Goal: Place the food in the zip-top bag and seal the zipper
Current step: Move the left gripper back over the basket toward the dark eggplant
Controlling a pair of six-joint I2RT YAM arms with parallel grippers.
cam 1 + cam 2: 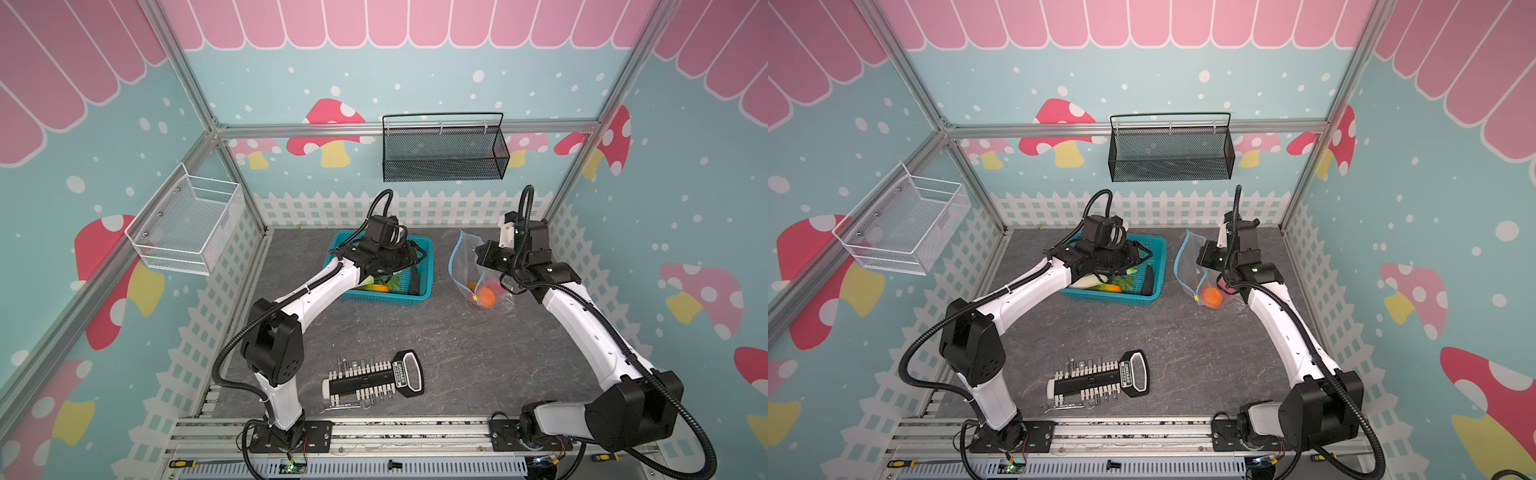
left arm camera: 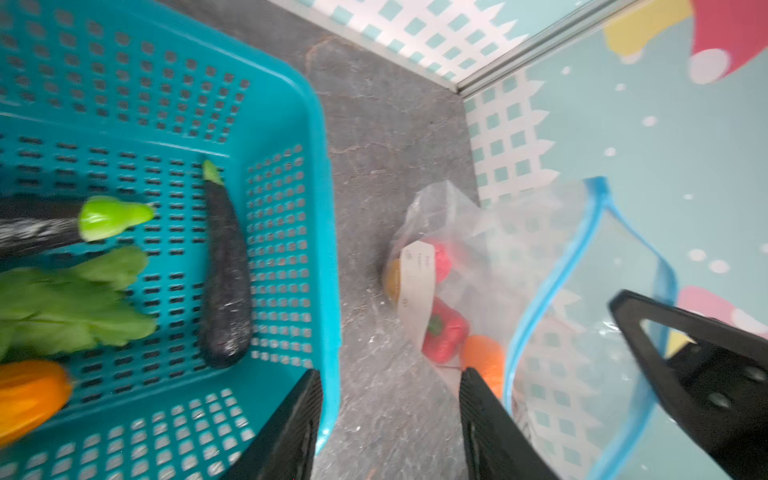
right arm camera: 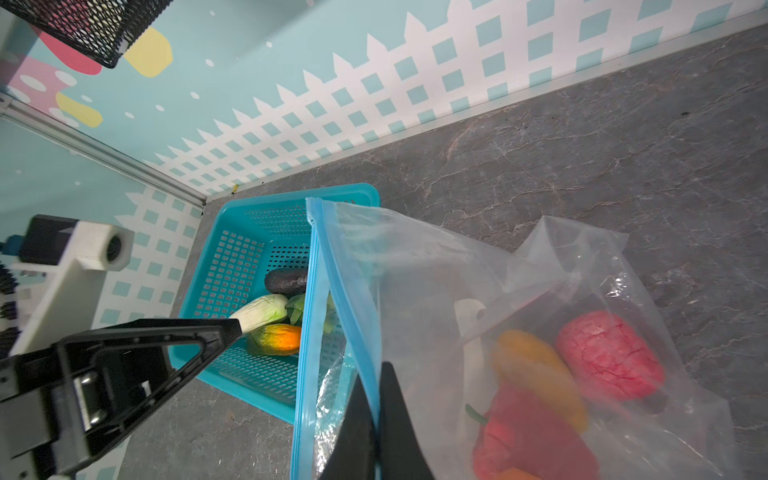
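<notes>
The clear zip-top bag (image 1: pixel 465 259) stands at the back right with its mouth held up. My right gripper (image 3: pixel 376 415) is shut on the blue zipper (image 3: pixel 309 316) edge. Through the plastic I see food: a red pepper (image 3: pixel 523 432), a yellow piece (image 3: pixel 536 370) and a pink piece (image 3: pixel 606 353). More food lies in the teal basket (image 2: pixel 291 124): a dark eggplant (image 2: pixel 226 274), leafy greens (image 2: pixel 70 303), a cabbage (image 3: pixel 262 316) and an orange piece (image 2: pixel 29 395). My left gripper (image 2: pixel 390 419) is open and holds nothing, between the basket's rim and the bag (image 2: pixel 478 232).
A black-and-white bit holder (image 1: pixel 370 380) lies near the table's front. A white wire basket (image 1: pixel 187 224) hangs on the left wall and a black mesh basket (image 1: pixel 442 149) on the back rail. The fence-patterned walls stand close behind the basket and bag.
</notes>
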